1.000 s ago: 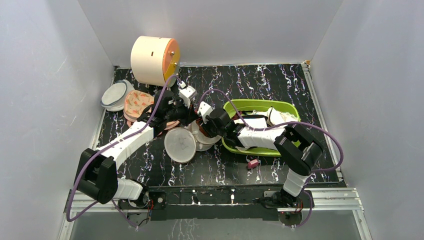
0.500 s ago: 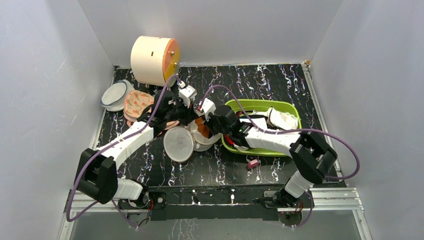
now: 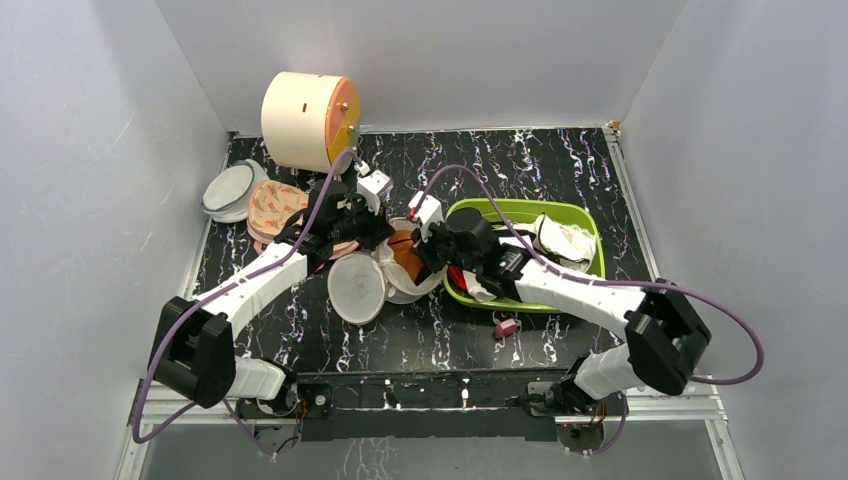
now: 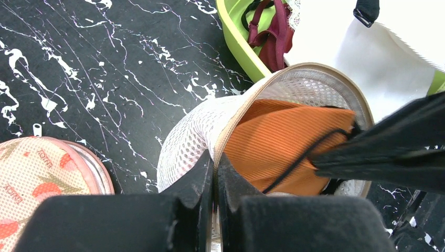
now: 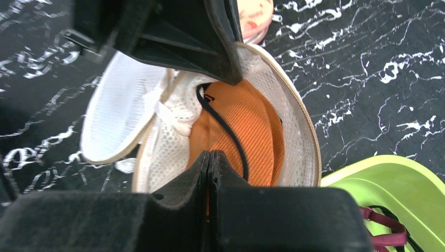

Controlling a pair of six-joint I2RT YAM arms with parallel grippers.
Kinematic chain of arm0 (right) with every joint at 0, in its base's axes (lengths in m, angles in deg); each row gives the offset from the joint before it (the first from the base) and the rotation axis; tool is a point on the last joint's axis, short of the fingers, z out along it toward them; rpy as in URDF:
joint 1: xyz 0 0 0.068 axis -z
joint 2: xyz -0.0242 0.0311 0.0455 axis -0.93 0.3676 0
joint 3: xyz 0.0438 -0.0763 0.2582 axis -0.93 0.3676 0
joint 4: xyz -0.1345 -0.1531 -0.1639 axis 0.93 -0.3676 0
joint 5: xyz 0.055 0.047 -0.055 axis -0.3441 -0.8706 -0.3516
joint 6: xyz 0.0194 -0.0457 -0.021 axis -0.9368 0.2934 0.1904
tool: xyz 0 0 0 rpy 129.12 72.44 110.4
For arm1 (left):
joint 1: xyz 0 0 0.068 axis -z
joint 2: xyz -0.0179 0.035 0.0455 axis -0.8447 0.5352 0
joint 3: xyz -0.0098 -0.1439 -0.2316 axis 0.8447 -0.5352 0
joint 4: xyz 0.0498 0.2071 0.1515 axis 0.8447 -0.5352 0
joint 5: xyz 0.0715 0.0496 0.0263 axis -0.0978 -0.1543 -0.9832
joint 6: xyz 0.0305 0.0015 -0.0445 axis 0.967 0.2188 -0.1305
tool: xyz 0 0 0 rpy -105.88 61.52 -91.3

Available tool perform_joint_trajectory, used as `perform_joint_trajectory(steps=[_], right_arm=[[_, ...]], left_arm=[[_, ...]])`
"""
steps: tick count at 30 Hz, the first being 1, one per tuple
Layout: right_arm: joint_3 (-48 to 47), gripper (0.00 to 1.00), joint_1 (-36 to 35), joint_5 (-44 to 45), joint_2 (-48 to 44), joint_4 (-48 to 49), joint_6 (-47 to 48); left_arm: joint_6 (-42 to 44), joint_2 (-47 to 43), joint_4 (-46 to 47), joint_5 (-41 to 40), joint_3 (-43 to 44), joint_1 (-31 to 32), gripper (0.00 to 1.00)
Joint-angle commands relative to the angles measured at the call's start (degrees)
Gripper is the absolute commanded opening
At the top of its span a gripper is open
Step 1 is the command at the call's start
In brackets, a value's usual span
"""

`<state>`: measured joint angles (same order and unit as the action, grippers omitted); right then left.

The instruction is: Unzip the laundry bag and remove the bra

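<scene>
The white mesh laundry bag (image 3: 357, 288) lies open at the table's middle, its lid half flopped toward me. The orange bra (image 3: 404, 254) with a black strap sits in the other half. My left gripper (image 3: 375, 232) is shut on the bag's tan rim (image 4: 233, 128), the mesh (image 4: 183, 139) to its left. My right gripper (image 3: 420, 246) is shut on the edge of the orange cup (image 5: 246, 126) inside the bag (image 5: 302, 136). The bra also shows in the left wrist view (image 4: 283, 142), with the right gripper's fingers (image 4: 388, 152) against it.
A green basin (image 3: 585, 215) with white garments (image 3: 565, 235) and a maroon strap (image 4: 273, 31) stands right of the bag. A flamingo pouch (image 3: 275, 205) and a grey-rimmed disc (image 3: 230, 188) lie at the left. A cream drum (image 3: 305, 120) stands behind. A small pink item (image 3: 507, 326) lies near the front.
My right arm's elbow has swung out to the right and toward me, and its gripper has shifted slightly right at the bag's mouth. More orange shows. The left arm has held still.
</scene>
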<state>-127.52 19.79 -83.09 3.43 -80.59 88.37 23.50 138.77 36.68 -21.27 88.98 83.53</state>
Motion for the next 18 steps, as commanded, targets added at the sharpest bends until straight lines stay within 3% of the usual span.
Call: perform_joint_trajectory(steps=[1, 10, 18], right_arm=[[-2.5, 0.0, -0.2, -3.6, -5.7, 2.0, -3.1], [-7.2, 0.0, -0.2, -0.9, -10.9, -2.6, -5.0], [-12.8, 0.0, -0.2, 6.6, -15.6, -12.1, 0.8]], left_arm=[[-0.4, -0.5, 0.8, 0.1, 1.0, 0.0, 0.0], [-0.6, -0.4, 0.7, -0.1, 1.1, 0.0, 0.0], [-0.6, 0.0, 0.4, -1.0, 1.2, 0.1, 0.0]])
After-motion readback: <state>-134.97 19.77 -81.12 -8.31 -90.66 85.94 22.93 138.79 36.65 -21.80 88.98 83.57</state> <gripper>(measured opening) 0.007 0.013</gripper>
